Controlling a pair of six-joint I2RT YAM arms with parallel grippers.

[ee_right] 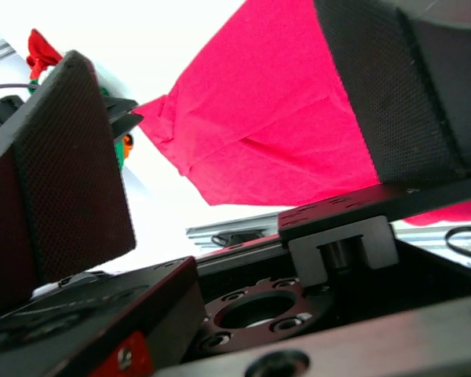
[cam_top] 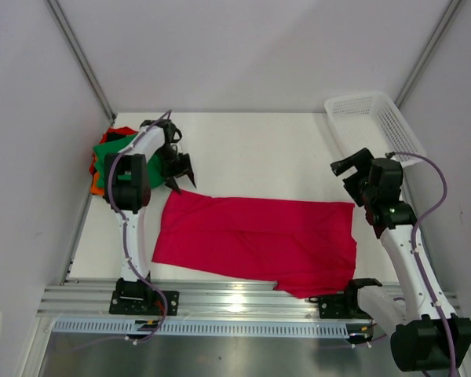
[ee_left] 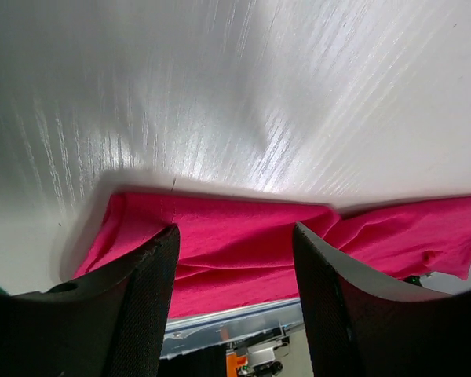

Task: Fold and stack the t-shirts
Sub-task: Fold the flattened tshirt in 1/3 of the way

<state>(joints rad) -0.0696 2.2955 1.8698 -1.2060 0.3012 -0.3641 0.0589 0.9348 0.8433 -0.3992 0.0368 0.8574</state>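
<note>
The crimson t-shirt (cam_top: 255, 239) lies flat on the bench (cam_top: 251, 149) in front of the arm bases. Its long axis runs left to right, and its right end sits slightly nearer the bases. Which end is the neck cannot be told. The left gripper (cam_top: 180, 174) is released at the shirt's far-left corner. The right gripper (cam_top: 350, 174) gapes wide and empty by the far-right corner. Folded green, orange and red shirts (cam_top: 108, 157) are stacked at the far left.
</note>
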